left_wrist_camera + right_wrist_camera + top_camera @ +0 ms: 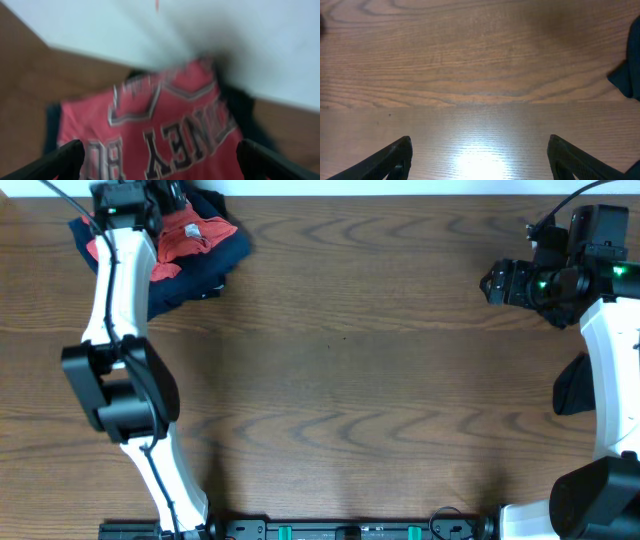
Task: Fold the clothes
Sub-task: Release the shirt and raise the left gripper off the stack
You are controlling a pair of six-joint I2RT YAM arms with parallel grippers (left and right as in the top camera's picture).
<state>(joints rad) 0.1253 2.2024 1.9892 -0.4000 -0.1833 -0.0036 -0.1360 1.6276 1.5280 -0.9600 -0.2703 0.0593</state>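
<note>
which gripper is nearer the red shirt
Left. The left gripper hangs open right at the red shirt. The right gripper is open over bare table, far across from it.

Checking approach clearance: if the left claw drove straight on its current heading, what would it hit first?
The red-orange T-shirt with block lettering: in the wrist view it lies dead ahead between the fingers of the open left claw. The view is blurred, so the gap to it is unclear.

One red-orange T-shirt (190,235), one navy T-shirt (200,277), two robot arms (113,280) (610,350)
</note>
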